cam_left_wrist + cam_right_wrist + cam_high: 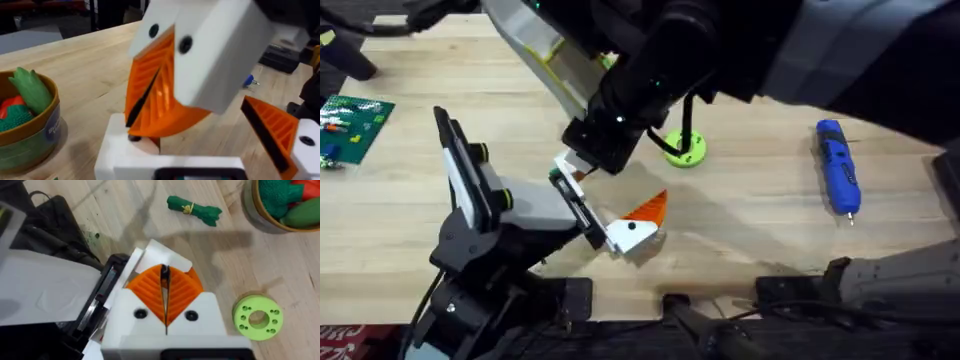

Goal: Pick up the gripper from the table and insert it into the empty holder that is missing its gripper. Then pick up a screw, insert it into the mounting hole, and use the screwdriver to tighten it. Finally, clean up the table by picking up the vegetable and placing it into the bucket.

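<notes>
- Resting at the upper end of the holder's [505, 200] black rail, near the table's centre, the gripper [565, 163] shows its white block [117, 150] directly under the right gripper [582, 172].
- The right gripper [164, 275] has its orange ribbed fingers [160, 95] drawn together to a thin dark slit. The tips meet the gripper's white block [162, 255]. Whether anything is pinched between them cannot be told.
- The holder, a white wrist unit with black plates and green-tipped knobs, sits at 9 o'clock from the gripper and caps the black jointed arm rising from the lower left.
- A matching white block with an orange ribbed wedge [635, 228] sits at the rail's other end, at 4 o'clock from the gripper, and is seen in the left wrist view too [300, 145]. How far the left arm's own end effector is open cannot be told.
- A lime-green disc [685, 150] stands on the wood at 2 o'clock, near the gripper, and is seen close up from the right wrist [257, 317].
- The blue screwdriver [838, 165] lies at 3 o'clock, well apart, with its metal tip toward the robot.
- A green circuit board [355, 125] lies at 9 o'clock by the table's [760, 210] left edge.
- A green vegetable bundle [194, 209] lies on the wood, apart from the bucket [257, 215], which holds green and red produce [30, 90].
</notes>
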